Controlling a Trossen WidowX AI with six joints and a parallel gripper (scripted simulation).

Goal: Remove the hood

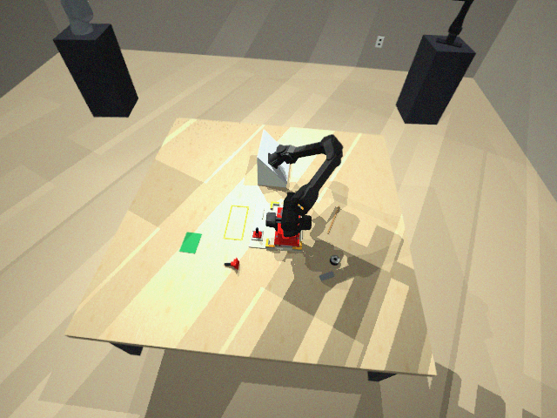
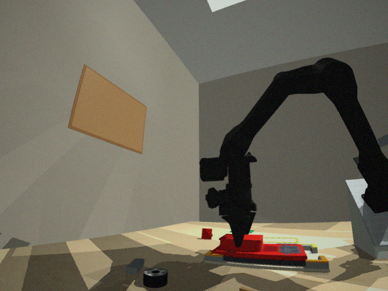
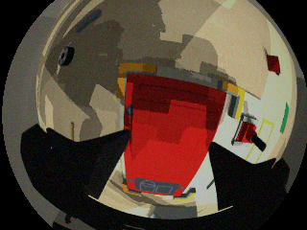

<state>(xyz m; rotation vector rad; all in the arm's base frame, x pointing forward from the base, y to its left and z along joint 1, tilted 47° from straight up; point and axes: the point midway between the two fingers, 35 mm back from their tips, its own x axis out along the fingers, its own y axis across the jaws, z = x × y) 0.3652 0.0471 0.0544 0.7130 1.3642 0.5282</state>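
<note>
The red toy car (image 1: 282, 243) (image 2: 272, 251) sits in a fixture with yellow and orange corners near the table's middle. Its hood (image 2: 255, 241) (image 3: 173, 125) is a raised red block on the car. My gripper (image 1: 290, 230) (image 2: 237, 242) (image 3: 172, 141) points straight down and is open. Its fingers stand on either side of the hood, with the tips down at the hood's level. I cannot tell if they touch it. The marked area is a yellow outlined rectangle (image 1: 227, 222) (image 2: 282, 237) on the table, left of the car.
A green patch (image 1: 191, 243) lies left of the rectangle. Small red parts (image 1: 233, 263) (image 1: 257, 233) lie near the car. A black wheel (image 1: 334, 259) (image 2: 155, 277) and a grey block (image 1: 326, 275) (image 2: 135, 265) lie to its right. The arm's grey wedge base (image 1: 270, 172) stands behind.
</note>
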